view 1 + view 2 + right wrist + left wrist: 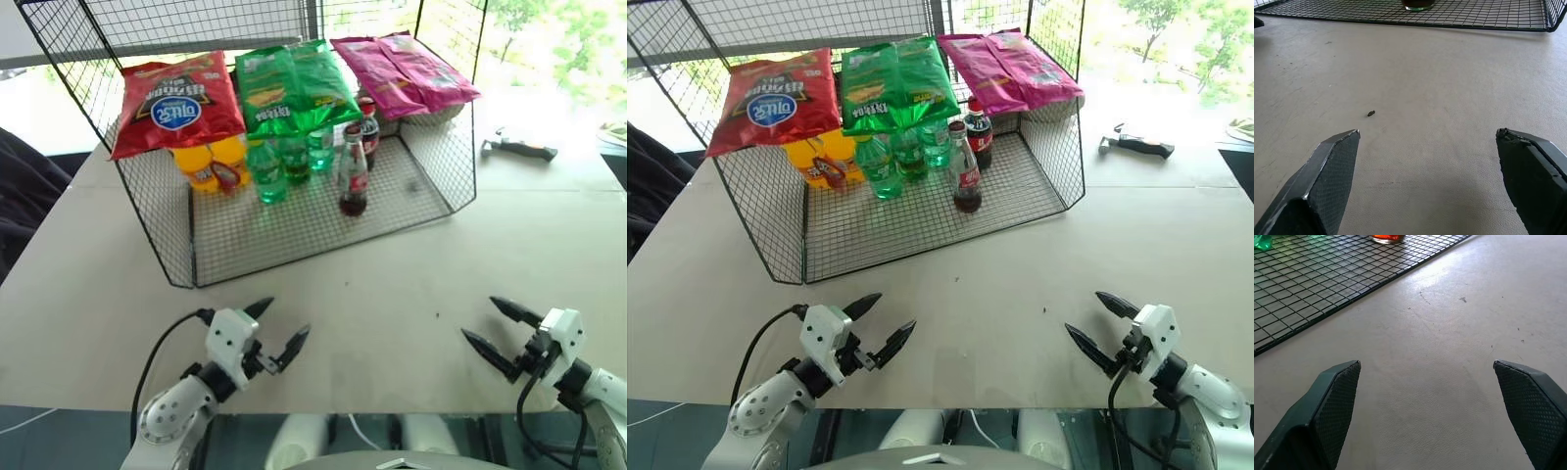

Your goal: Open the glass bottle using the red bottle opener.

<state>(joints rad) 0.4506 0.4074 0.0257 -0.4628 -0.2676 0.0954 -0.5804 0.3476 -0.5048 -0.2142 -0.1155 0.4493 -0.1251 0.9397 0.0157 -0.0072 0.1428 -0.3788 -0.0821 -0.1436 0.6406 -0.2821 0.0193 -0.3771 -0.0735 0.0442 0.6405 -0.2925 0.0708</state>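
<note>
Glass bottle (pixel 353 174) stands upright on the wire rack (pixel 294 235) floor, at its front middle, neck up. Both grippers hover over the bench (pixel 392 294) short of the rack, fingers spread wide, empty. Left gripper (pixel 282 331) looks nearer than right gripper (pixel 490 327). Opener in the rack, in front of the yellow packs.

Matt table (pixel 411 294) (glossy glass bottle (pixel 353 171))

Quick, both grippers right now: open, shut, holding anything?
Left gripper: open, holding nothing.
Right gripper: open, holding nothing.
</note>
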